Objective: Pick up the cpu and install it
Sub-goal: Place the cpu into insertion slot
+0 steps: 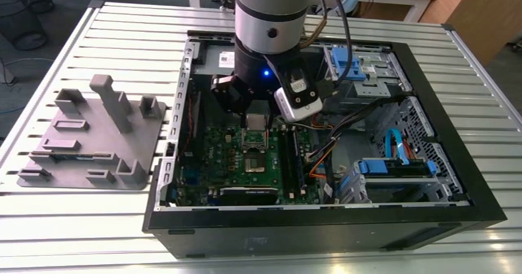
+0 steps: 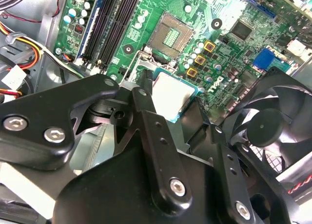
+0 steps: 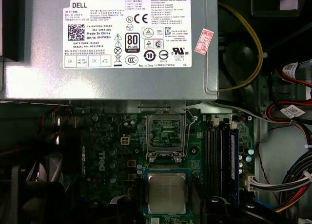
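Nearest, the gripper (image 2: 174, 98) is seen clenched on the cpu (image 2: 170, 92), which is held between the fingers (image 2: 148, 121), above the green motherboard (image 2: 229, 48), near the open socket (image 2: 170, 35), inside the computer case (image 1: 326, 234).

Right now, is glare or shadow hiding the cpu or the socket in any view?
First wrist view: the cpu is evenly lit, no glare; the socket is a little dimmer but readable. Second wrist view: the cpu looks washed pale, the socket clear. Exterior view: the arm stands over the cpu, and the motherboard beneath is dim.
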You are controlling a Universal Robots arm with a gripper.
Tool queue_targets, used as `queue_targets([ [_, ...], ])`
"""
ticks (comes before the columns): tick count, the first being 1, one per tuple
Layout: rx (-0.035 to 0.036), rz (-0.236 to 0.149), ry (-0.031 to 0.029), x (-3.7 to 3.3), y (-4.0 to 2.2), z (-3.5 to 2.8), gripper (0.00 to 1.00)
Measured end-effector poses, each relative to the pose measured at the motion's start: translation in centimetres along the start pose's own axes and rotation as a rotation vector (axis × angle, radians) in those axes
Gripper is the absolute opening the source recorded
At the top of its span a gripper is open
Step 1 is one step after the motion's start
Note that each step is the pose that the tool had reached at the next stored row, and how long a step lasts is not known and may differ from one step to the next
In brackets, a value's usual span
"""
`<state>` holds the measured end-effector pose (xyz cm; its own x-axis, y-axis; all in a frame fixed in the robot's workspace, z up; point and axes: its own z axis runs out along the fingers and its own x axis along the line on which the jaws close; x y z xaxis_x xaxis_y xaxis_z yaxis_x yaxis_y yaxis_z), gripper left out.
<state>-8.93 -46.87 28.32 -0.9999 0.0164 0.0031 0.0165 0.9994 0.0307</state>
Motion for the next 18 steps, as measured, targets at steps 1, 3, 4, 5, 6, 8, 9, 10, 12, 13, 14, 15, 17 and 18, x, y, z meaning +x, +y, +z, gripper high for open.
queue_targets([
  [1,0.0000,0.000,0.0000,0.00,0.00,0.00,0.47],
  [3,0.0000,0.000,0.0000,0.00,0.00,0.01,0.47],
  [4,-0.0002,0.000,0.0000,0.00,0.00,0.03,0.47],
  [5,-0.0004,0.000,-0.0001,0.00,-0.02,0.06,0.47],
  [6,-0.0003,0.000,-0.0001,0.00,-0.06,0.09,0.47],
  [8,-0.0003,0.000,-0.0001,-0.01,-0.16,0.26,0.47],
  [9,-0.0002,0.000,-0.0001,0.00,-0.21,0.38,0.47],
  [10,-0.0001,0.000,0.0000,0.00,-0.26,0.53,0.47],
  [12,-0.0001,0.000,0.0000,-0.01,-0.34,0.90,0.47],
  [13,-0.0001,0.000,0.0000,-0.01,-0.39,1.08,0.47],
  [14,-0.0001,0.000,0.0000,-0.01,-0.43,1.26,0.47],
  [15,-0.0001,0.000,0.0000,-0.01,-0.48,1.44,0.47],
  [17,-0.0001,0.000,0.0000,-0.02,-0.59,1.81,0.47],
  [18,-0.0002,0.000,-0.0001,-0.02,-0.64,1.99,0.47],
])
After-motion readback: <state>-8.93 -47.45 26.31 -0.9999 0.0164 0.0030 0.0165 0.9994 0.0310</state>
